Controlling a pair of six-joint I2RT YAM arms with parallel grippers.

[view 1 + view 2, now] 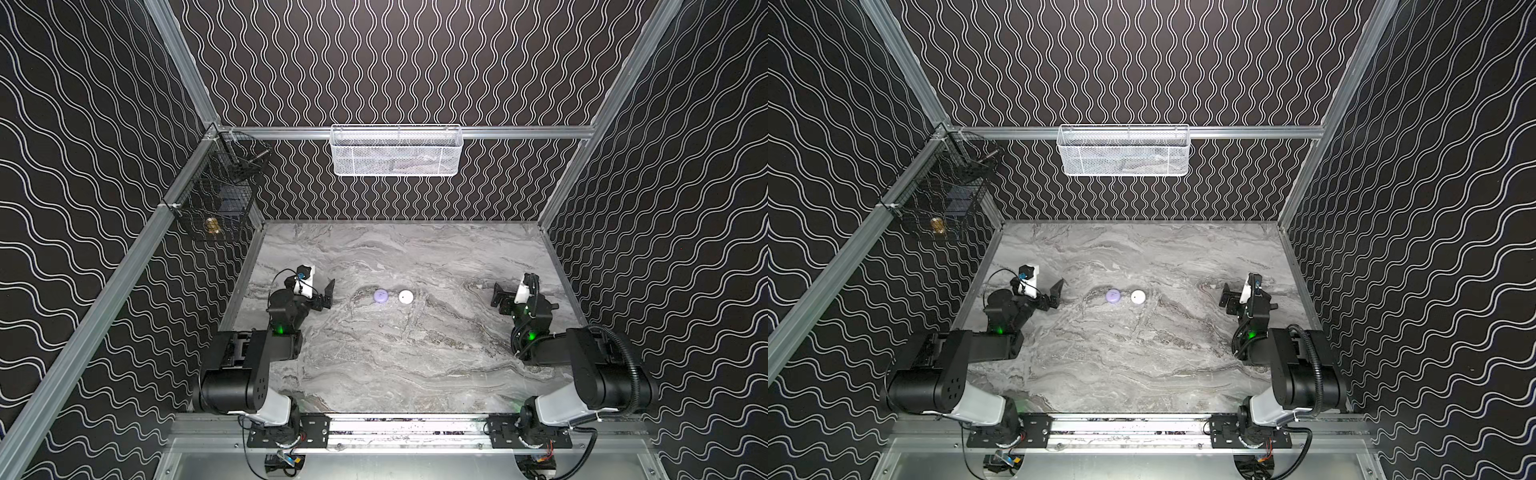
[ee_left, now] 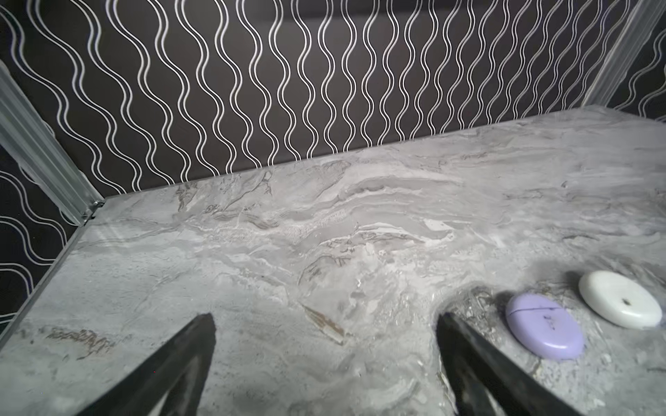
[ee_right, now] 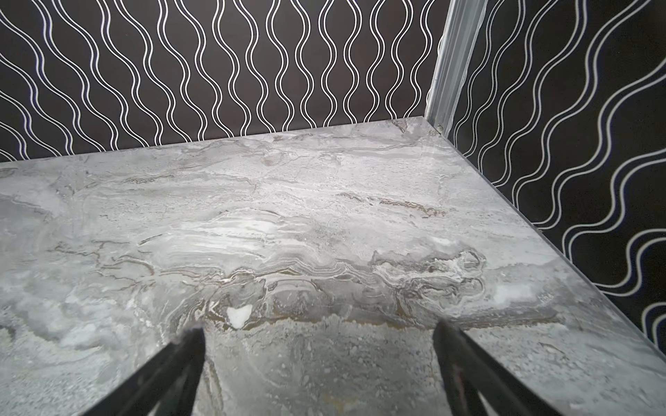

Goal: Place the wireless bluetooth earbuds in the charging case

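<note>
lavender case (image 2: 544, 331) — inside hidden | white basket (image 1: 396, 158) — contents blurred

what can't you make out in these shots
- Earbuds: seen in no view; lavender case and white case are shut, hiding any contents.
- White mesh basket: contents blurred behind mesh, both top views.
- Black wire basket: items too small, both top views.

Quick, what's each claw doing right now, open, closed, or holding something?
Left claw: open, holding nothing.
Right claw: open, holding nothing.
</note>
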